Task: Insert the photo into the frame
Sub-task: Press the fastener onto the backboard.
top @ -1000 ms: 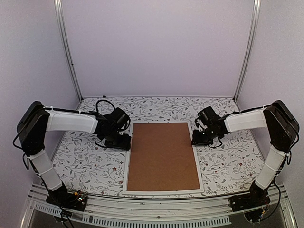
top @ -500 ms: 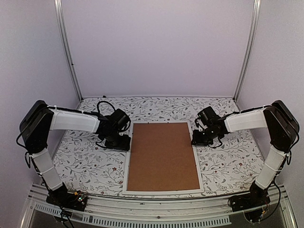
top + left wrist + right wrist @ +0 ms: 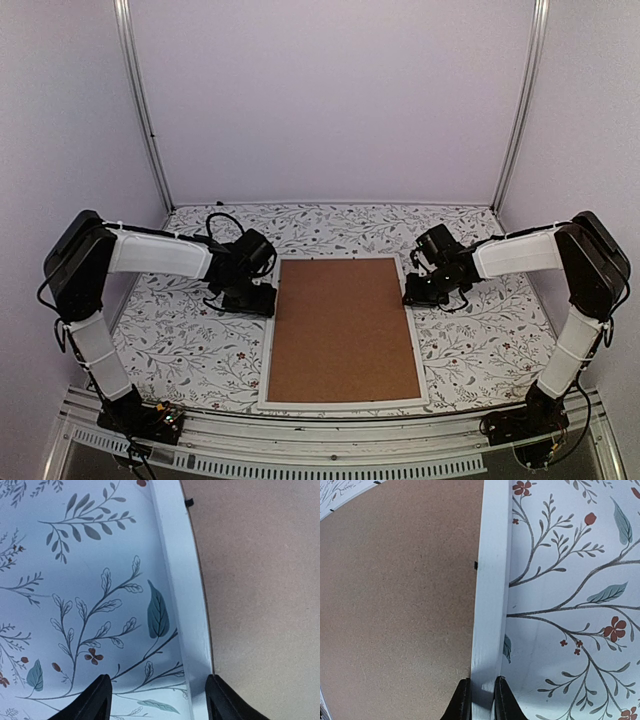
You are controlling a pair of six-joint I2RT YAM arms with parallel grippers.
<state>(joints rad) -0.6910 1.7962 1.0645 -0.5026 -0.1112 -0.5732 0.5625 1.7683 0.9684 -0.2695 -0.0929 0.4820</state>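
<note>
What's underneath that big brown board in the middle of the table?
The brown board lies inside the white frame, whose rim shows all around it. The frame rests on the flowered table. Whatever lies under the board is covered and cannot be seen.

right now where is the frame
In the top view the frame lies centred on the table, backing board up, between the left gripper and the right gripper, which pinches its right rim.

White frame (image 3: 340,403), brown backing board (image 3: 343,325), white table cover (image 3: 180,340) with grey-green leaves, red flowers.
</note>
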